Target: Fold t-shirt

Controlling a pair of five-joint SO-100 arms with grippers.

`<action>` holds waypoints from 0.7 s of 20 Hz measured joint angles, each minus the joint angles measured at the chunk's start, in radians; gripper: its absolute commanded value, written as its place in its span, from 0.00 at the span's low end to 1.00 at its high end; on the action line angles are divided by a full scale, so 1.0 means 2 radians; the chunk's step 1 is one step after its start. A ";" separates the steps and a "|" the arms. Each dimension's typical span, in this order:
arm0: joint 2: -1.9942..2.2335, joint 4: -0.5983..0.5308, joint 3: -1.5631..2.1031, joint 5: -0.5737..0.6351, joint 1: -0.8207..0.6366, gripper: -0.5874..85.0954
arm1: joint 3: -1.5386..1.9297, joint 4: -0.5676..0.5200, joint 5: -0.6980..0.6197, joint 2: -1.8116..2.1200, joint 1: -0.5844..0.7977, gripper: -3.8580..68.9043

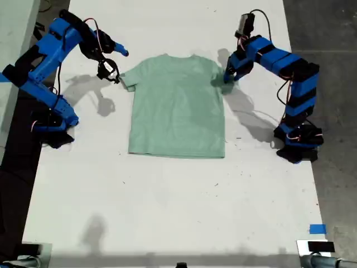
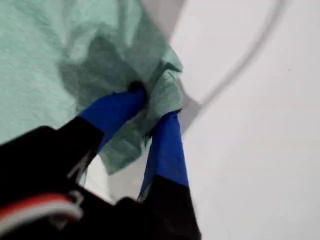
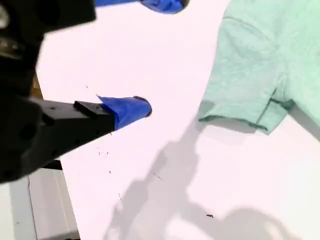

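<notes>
The pale mint-green t-shirt lies flat on the white table, neck toward the far edge. My first gripper, on the arm at the exterior view's right, is shut on the bunched sleeve, with cloth pinched between its blue fingers. On the arm at the exterior view's left, my second gripper hangs open just off the other sleeve. Nothing lies between its fingers, and they are not touching the cloth.
The white table extends toward the near edge below the shirt. A blue tape mark sits near the exterior view's bottom right corner. Both arm bases stand at the table's side edges, with dark floor beyond.
</notes>
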 measured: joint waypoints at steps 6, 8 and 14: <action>0.000 -0.001 0.015 0.000 0.001 0.40 | -0.021 0.051 0.002 -0.004 0.002 0.04; 0.000 -0.001 0.018 0.000 0.001 0.40 | -0.021 0.074 0.005 0.007 -0.001 0.04; 0.000 -0.005 0.025 0.000 0.001 0.40 | -0.140 0.160 0.028 0.036 -0.041 0.04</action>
